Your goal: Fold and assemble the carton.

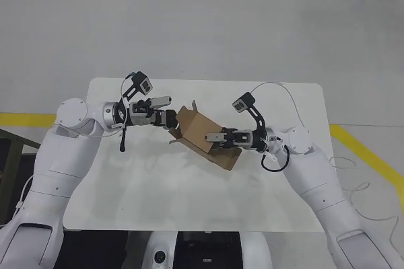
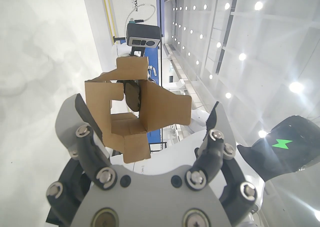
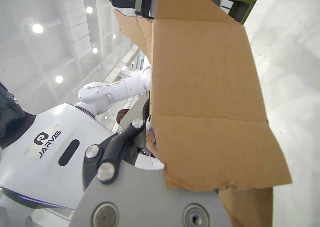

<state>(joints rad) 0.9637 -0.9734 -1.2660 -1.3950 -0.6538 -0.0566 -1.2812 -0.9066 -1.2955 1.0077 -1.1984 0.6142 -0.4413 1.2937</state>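
The left gripper [image 1: 170,121] stands spread wide at one end of a brown carton [image 1: 200,131] and grips nothing. One finger [image 2: 86,115] lies against a notched flap, and the other is well clear on the opposite side. The carton's open end sits directly ahead of this gripper, between its fingers. Its flaps are splayed outward and not yet folded shut.

The carton hangs tilted between the two grippers, over the middle of the white tabletop [image 1: 121,181]. Whether its lower corner touches the tabletop cannot be told.

At the far end from the left gripper, the right gripper [image 1: 214,136] is closed on a side wall of the carton. In the left wrist view, through the open end, a dark pad [image 2: 132,97] shows inside the carton, pressed to that wall. In the right wrist view, a broad creased panel of the carton lies just in front of the right gripper and covers its fingertips. A ragged-edged flap is nearest the wrist, and the left gripper shows beyond the panel's far edge.
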